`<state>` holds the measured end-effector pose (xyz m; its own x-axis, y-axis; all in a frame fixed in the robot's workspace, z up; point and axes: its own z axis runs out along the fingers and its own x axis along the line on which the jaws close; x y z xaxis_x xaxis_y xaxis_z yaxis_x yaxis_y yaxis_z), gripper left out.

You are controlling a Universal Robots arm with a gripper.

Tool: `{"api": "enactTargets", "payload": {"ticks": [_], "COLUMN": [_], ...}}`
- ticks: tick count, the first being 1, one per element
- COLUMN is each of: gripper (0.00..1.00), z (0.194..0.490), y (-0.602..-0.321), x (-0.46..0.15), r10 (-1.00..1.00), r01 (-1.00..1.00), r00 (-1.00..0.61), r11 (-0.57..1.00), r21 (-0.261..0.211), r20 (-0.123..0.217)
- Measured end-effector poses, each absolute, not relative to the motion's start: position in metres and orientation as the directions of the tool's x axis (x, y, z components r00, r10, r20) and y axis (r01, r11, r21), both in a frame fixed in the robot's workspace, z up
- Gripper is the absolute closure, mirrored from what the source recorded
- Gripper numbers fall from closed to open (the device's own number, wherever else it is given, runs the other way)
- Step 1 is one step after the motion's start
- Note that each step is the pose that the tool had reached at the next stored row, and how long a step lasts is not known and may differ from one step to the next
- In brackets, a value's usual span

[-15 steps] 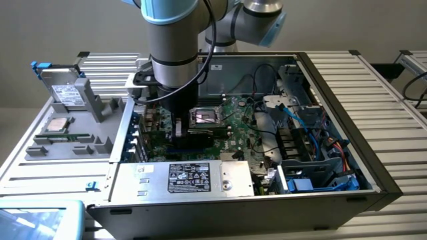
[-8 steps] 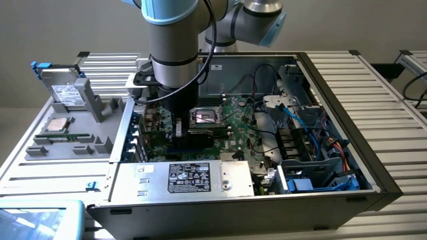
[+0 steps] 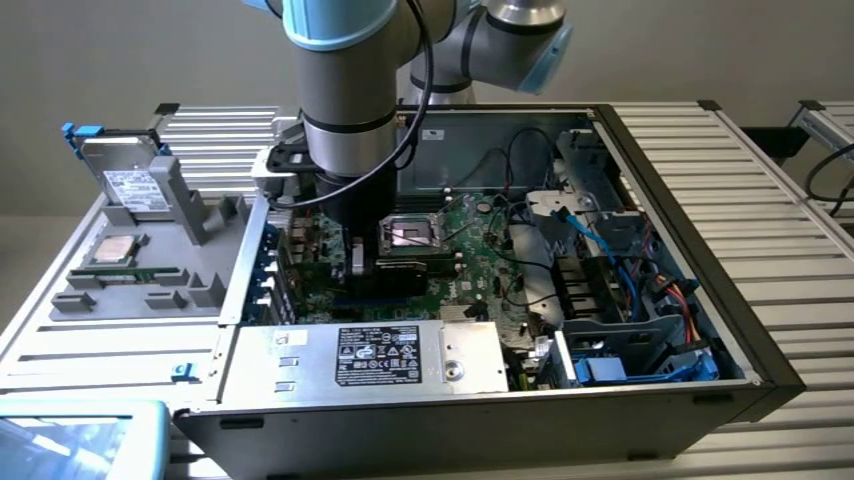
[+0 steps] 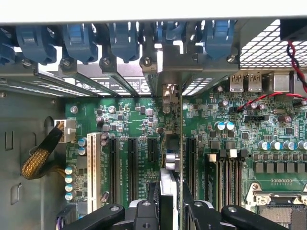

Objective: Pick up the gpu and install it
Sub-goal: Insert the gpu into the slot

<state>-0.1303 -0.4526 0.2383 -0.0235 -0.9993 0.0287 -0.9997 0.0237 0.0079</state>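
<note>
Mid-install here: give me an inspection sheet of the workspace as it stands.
Surface: slatted metal table carrying an open computer case.
Job's things: gpu edge-on over the motherboard slots; seating cannot be told.
Clutter: grey tray holding a drive and memory stick.
Grippers: gripper shut on the gpu.
Cables: red and orange cables inside the case; braided cable beside the motherboard.
Surroundings: plain wall.
</note>
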Motion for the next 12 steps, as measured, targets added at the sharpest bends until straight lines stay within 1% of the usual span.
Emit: {"api": "enactTargets", "payload": {"ticks": [12], "gripper": [0.72], "z": [0.2379], "y": [-0.4545], "x": [-0.1304], "r10": [-1.0], "r01": [-1.0], "r00": [-0.019], "r11": [0.019], "r21": [0.008], "r20": [0.025]}}
